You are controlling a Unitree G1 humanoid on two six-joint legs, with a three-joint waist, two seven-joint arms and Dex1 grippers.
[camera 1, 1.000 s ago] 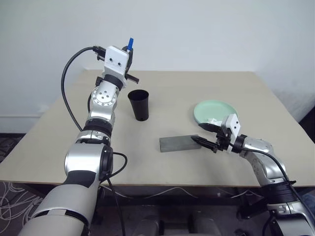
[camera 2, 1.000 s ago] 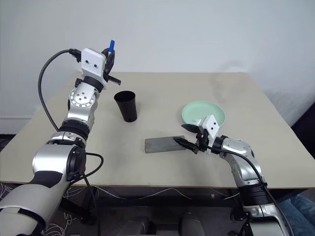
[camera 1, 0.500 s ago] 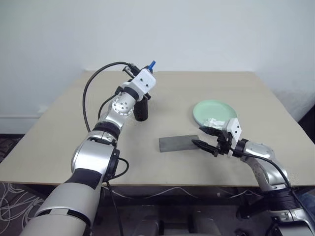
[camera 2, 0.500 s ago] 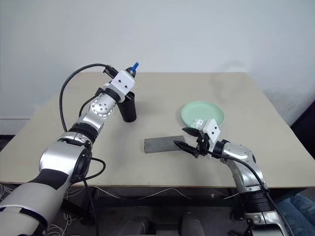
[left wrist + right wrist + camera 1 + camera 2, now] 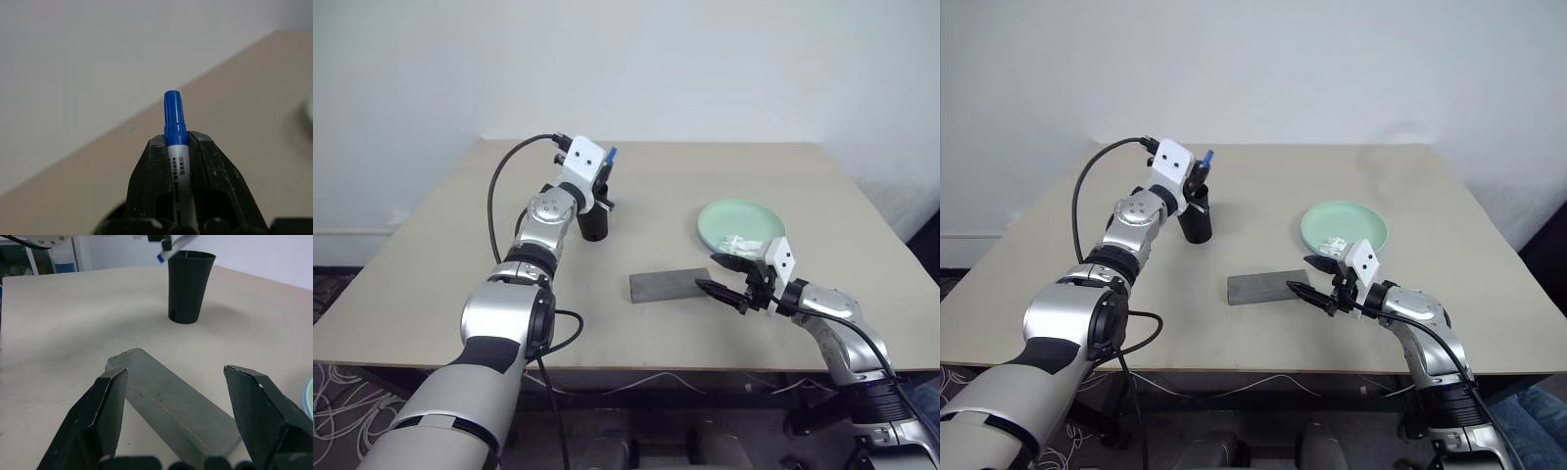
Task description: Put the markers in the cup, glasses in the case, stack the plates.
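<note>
- Left gripper pinched tight on a marker, blue cap poking out past the fingertips; held over the table, just at the rim of the cup.
- Marker judged light, stiff and smooth-barrelled; likely to slip or swing if pinched near one end, so a hold on the white barrel, as here, looks sound. Tip-down alignment over the cup mouth needed before release, since the mouth is narrow.
- Cup standing upright at about 11 o'clock from the case, well apart from it. Judged light and tall, so easily toppled by a sideways knock.
- Right gripper spread wide, holding nothing, hovering just at the 3 o'clock end of the case.
- Case lying flat and closed; rigid, thin, hard to lift except by its edges.
- Mint green plate at 1 o'clock from the case, something small and white lying on it; hard, smooth, best taken at the rim.
</note>
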